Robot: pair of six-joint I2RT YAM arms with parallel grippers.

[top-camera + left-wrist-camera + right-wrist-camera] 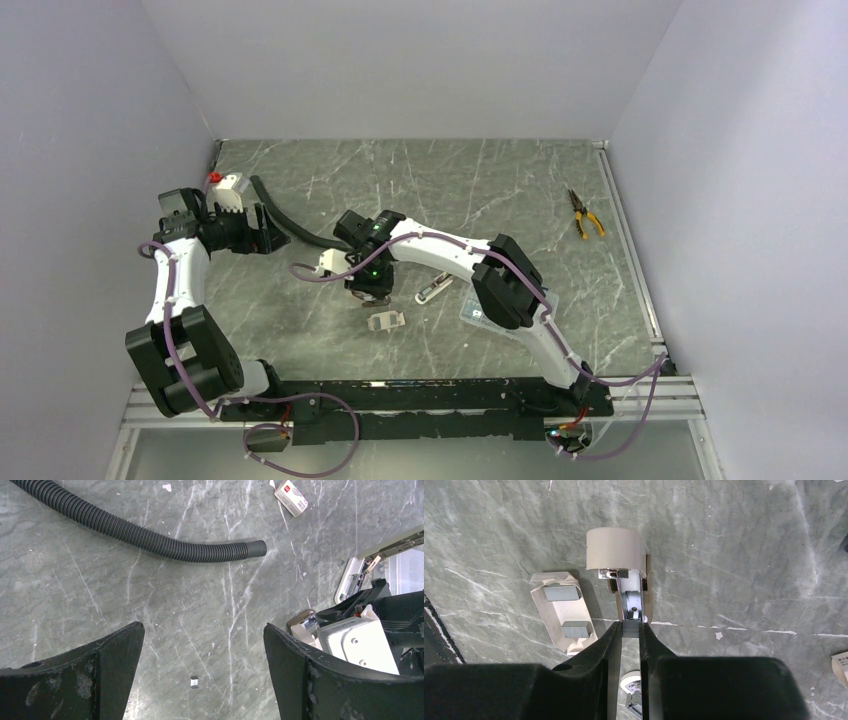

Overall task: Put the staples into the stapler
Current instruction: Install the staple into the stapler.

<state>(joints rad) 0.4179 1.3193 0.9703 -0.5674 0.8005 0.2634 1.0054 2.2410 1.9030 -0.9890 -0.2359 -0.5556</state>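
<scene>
Grey tabletop [749,555]: right hand [630,628] pinches staples [631,630] over the open stapler [614,550] channel; left hand [202,630] gapes empty. Next, I'd judge, seat them squarely.

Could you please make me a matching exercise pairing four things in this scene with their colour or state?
Things:
1. hose
2. pliers
3. left gripper
4. right gripper

Colour or state:
a. open, holding nothing
b. yellow handles
c. shut on a staple strip over the stapler
d. black and ribbed

Pairs: 1-d, 2-b, 3-a, 4-c
</scene>
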